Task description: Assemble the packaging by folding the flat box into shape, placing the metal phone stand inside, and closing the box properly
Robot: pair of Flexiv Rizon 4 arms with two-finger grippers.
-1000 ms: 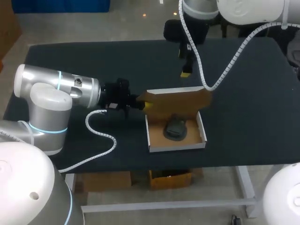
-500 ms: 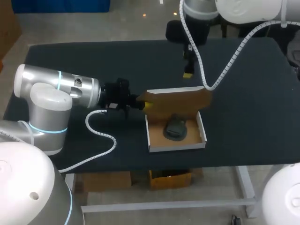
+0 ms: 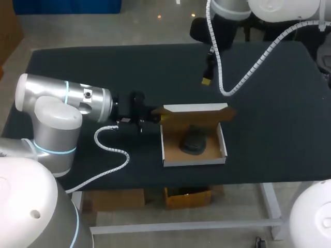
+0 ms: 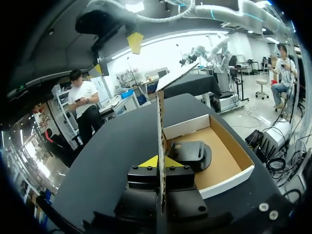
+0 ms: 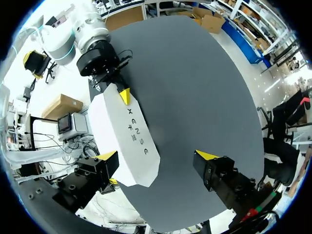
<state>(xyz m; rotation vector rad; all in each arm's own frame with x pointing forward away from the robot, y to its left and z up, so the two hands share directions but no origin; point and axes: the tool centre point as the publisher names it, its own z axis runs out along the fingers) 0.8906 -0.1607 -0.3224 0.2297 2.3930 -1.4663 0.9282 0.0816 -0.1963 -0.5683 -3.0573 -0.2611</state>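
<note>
Swung up since a second ago, the lid [image 3: 194,109] now shows less of its brown inner face in the head view, with a white strip along its top edge. The left arm's wrist has turned with it, and the right arm has drawn slightly to the right.

The left claw [image 4: 159,161] is clamped on the lid's left end. In its own wrist view the card runs edge-on between the two yellow tips, both pressing against it. The lid stands at the far wall of the box [image 3: 164,147], which sits open on the dark bench [image 3: 93,67], nearer its near edge.

The phone stand [image 3: 193,140], dark and rounded, lies on the brown floor of the box around its middle, apart from the white walls.

The right claw [image 5: 157,155] hangs above the bench on the far side of the box, its fingers spread wide and gripping nothing. From there the lid's white outer face is in view.
</note>
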